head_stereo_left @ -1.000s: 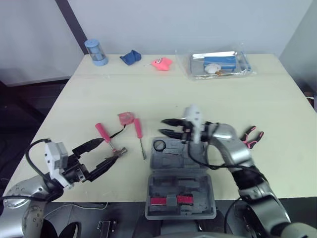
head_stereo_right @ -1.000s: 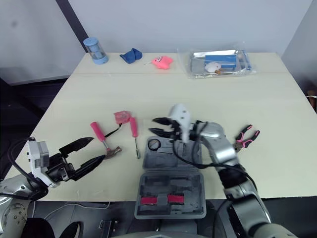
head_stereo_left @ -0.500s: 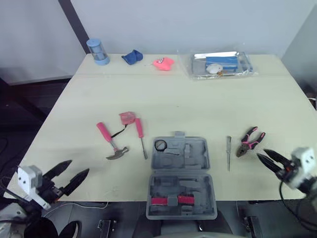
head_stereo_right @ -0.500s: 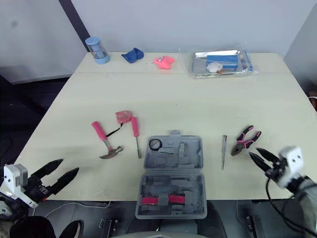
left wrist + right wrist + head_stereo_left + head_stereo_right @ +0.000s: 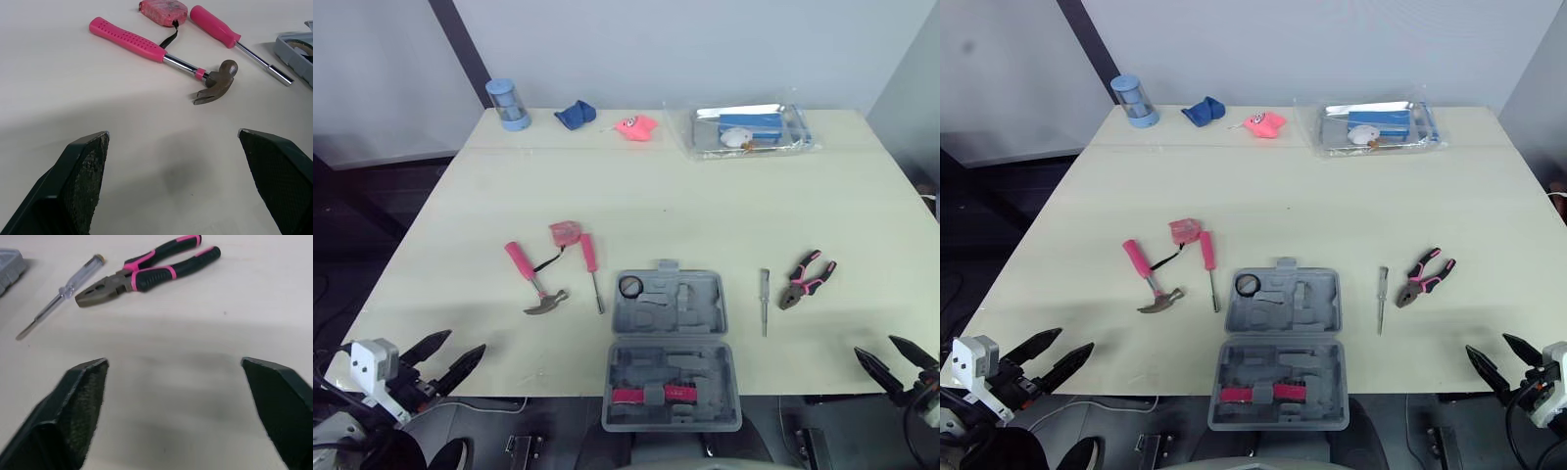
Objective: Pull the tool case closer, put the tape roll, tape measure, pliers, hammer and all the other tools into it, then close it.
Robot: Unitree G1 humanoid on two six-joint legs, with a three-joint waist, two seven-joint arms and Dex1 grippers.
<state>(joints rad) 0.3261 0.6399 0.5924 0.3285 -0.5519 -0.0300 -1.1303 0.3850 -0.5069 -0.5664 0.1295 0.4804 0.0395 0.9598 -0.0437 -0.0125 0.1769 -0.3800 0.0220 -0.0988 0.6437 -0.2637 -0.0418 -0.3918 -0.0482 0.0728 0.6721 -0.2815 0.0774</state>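
Tool case: the grey tool case (image 5: 671, 343) lies open at the middle of the near edge of the table (image 5: 705, 196), its near half jutting over that edge. A pink part sits in the near half.
Tape roll: the black tape roll (image 5: 629, 287) sits in the far left pocket of the case's far half.
Hammer: the hammer (image 5: 534, 279) lies flat to the left of the case, pink handle pointing away and to the left, claw head nearest the case.
Tape measure: the pink tape measure (image 5: 565, 233) rests just beyond the hammer, its black strap reaching the hammer's handle.
Pink screwdriver: the pink screwdriver (image 5: 591, 266) lies between the hammer and the case, tip just beside the case's left edge.
Tester screwdriver: the clear-handled tester screwdriver (image 5: 764, 299) lies to the right of the case, apart from it.
Pliers: the pink-and-black pliers (image 5: 806, 278) lie just right of the tester screwdriver, closed, nose pointing toward the near edge.
Left gripper: the left gripper (image 5: 460, 345) hangs low off the table's near left corner, jaws spread wide and holding nothing.
Right gripper: the right gripper (image 5: 876, 349) hangs off the near right corner, jaws likewise released and empty.
Far edge: a blue canister (image 5: 507, 103), a blue cloth (image 5: 575, 114), a pink toy (image 5: 634, 126) and a clear plastic tray (image 5: 749, 127) stand along the back of the table.
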